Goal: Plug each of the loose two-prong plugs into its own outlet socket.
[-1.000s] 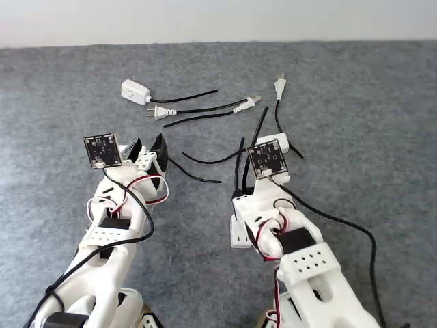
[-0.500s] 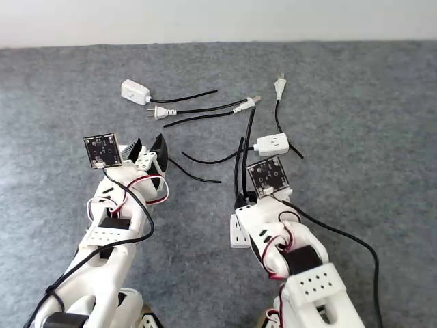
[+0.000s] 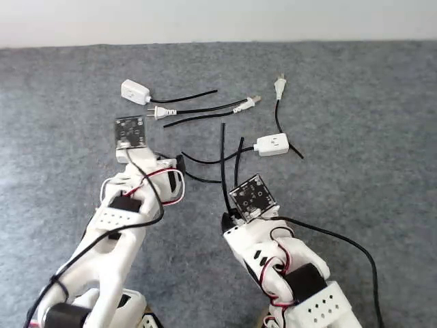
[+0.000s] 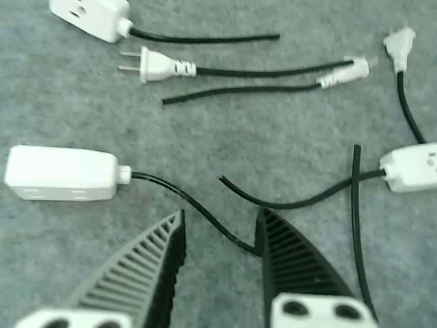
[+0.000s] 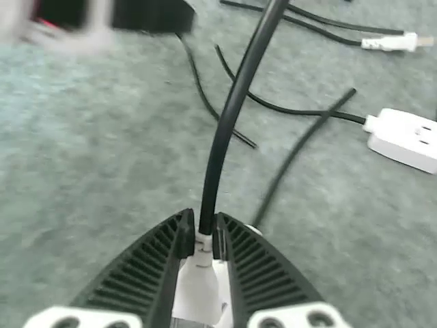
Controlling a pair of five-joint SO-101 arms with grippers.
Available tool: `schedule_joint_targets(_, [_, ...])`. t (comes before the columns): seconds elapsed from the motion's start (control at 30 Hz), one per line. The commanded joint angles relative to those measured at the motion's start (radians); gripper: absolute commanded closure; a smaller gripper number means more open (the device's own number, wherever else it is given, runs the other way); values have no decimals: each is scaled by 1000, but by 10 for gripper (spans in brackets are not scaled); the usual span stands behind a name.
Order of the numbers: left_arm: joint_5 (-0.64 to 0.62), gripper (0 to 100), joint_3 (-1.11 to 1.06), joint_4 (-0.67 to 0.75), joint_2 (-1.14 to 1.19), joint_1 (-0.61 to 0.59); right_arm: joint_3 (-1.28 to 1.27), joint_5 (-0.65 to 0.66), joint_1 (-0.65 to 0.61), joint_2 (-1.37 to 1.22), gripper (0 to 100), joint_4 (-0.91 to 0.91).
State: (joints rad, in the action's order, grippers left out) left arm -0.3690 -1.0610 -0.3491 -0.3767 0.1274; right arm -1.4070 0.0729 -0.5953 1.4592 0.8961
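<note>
- My left end effector [image 4: 220, 217]: fingers spread wide, holding nothing, poised low over the grey table [image 3: 54, 137].
- Near socket [image 4: 60, 174]: a white block lying flat just ahead of the left end effector and to one side of it. Its black lead [image 4: 198, 210] crosses the gap between my open fingers.
- Pronged plug [image 4: 153, 66]: farther ahead of the left end effector, lying flat with both prongs bare.
- Far socket [image 4: 89, 14]: just beyond the pronged plug, with its cable trailing sideways.
- Middle socket [image 3: 272, 144]: flat on the table, ahead of my right end effector and apart from it.
- Far plug [image 3: 279, 85]: well ahead of the right end effector, beyond the middle socket.
- My right end effector [image 5: 203, 222]: fingers closed tight on the held plug [image 5: 196, 277]. The plug's white body sits between them, and its thick black cable [image 5: 223, 130] rises out past the fingertips.
</note>
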Motion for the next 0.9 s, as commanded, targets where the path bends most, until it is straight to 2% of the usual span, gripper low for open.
schedule_joint_targets(0.0, [60,923,150,-68,106,9,126,20,-54,21,991,53])
schedule_joint_targets(0.23, [114,927,328,-149,315,14,149,43,-133,22,991,79])
schedule_joint_targets(0.53, [117,927,358,-210,330,155,147,49,-186,13,991,81])
schedule_joint_targets(0.67, [127,927,343,-219,262,164,144,60,-186,12,991,81])
schedule_joint_targets(0.87, [242,927,229,-302,41,249,141,84,-185,12,991,81])
